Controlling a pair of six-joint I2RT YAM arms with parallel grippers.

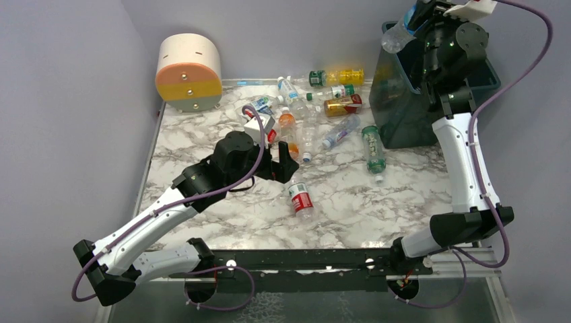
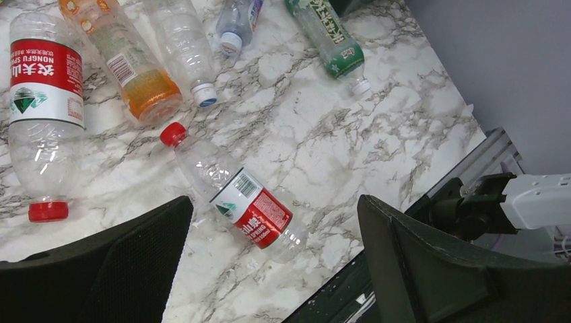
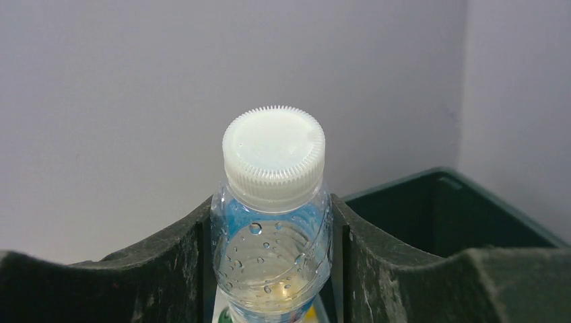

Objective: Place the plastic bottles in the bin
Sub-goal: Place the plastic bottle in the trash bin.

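My right gripper is shut on a clear bottle with a white cap and holds it high over the back-left rim of the dark teal bin. The right wrist view shows the bottle pinched between the fingers, with the bin behind it. My left gripper is open and empty above a red-labelled bottle lying on the marble table; that bottle lies between the fingers. Several more bottles lie at the back: a yellow one, a green-labelled one and an orange one.
A round cream, orange and yellow drum stands at the back left corner. Grey walls close in the left, back and right. A black rail runs along the table's front edge. A white frame sits past the front right edge.
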